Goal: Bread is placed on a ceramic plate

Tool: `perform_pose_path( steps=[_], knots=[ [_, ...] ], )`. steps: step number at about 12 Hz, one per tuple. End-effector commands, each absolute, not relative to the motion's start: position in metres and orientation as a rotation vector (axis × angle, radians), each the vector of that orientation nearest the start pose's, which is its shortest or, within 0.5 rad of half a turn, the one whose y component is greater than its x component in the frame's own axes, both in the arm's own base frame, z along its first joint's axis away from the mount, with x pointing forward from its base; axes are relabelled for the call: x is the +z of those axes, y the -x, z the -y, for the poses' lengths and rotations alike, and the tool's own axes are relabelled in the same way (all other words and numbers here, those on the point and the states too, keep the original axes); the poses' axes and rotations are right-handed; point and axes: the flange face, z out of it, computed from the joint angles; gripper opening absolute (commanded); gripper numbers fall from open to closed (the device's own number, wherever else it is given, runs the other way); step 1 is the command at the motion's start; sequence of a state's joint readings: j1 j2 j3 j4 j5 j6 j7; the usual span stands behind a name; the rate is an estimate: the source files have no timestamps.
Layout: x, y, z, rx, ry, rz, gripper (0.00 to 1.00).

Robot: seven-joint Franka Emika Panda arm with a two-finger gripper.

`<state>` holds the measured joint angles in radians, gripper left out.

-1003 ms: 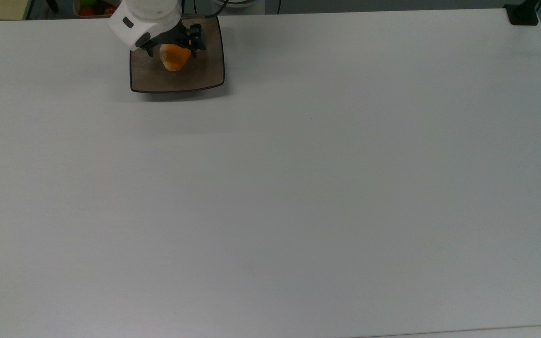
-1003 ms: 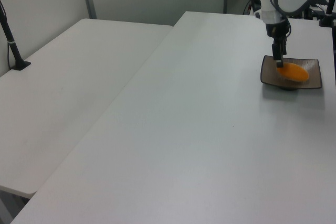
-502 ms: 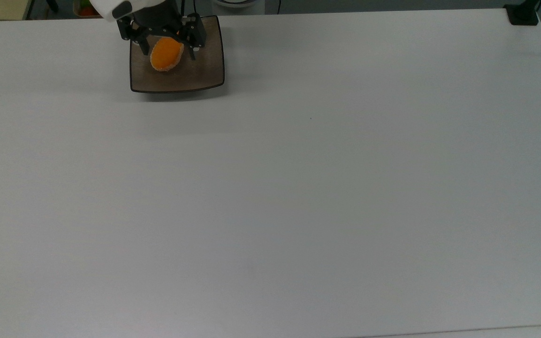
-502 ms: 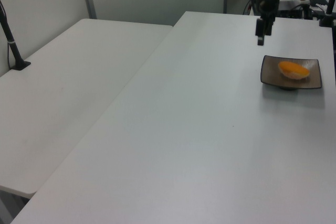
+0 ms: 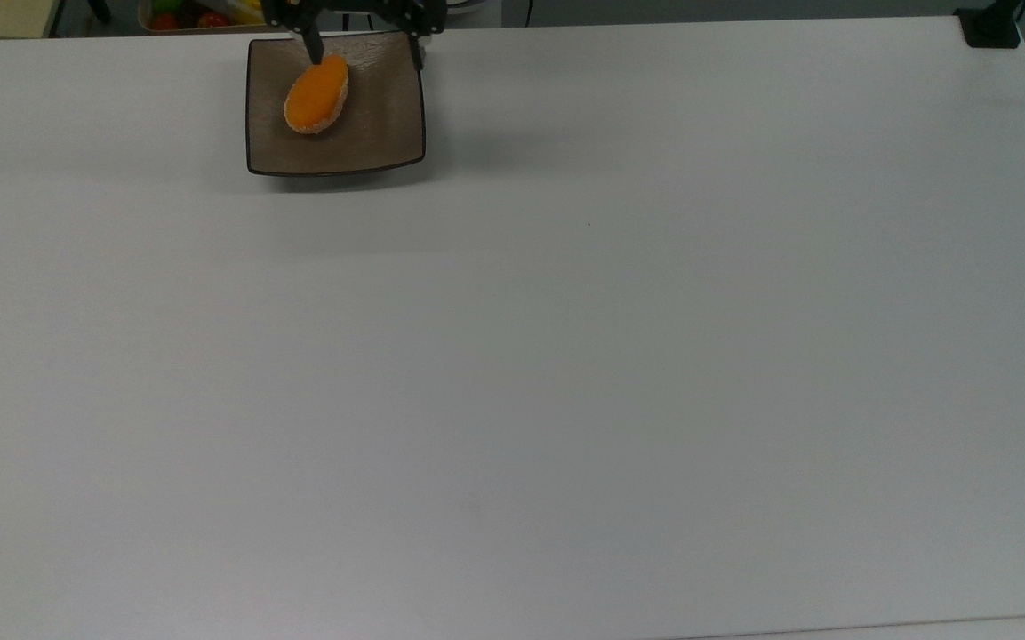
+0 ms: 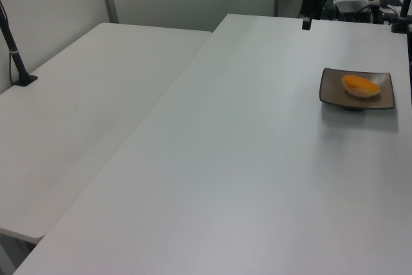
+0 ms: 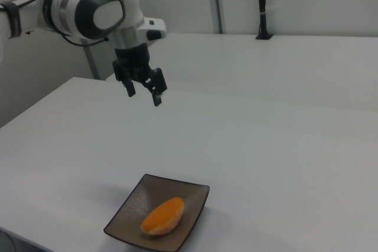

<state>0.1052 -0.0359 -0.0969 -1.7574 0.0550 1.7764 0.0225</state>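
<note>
One bread (image 5: 316, 94), unlabelled ceramic plate (image 5: 388, 133)

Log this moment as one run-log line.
bread: orange face up on ceramic plate | gripper: open, empty, above table | task: placed

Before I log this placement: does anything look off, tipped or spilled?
Nothing stands out. The bread lies orange face up inside the ceramic plate, off-centre but within the rim. The gripper hangs open, well above it and empty. The table shows no crumbs.
</note>
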Motion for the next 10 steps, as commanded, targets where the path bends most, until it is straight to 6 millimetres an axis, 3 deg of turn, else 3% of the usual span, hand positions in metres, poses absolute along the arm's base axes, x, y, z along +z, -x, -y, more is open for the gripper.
perform_pose_path(
  steps=[1,3,10],
  knots=[
    [0.577,-0.555,-0.056,-0.058,3.125,0.042,1.00],
    [0.574,-0.553,-0.068,-0.045,3.217,0.120,1.00],
    [0.569,-0.554,-0.072,-0.046,3.203,0.131,1.00]
  ],
)
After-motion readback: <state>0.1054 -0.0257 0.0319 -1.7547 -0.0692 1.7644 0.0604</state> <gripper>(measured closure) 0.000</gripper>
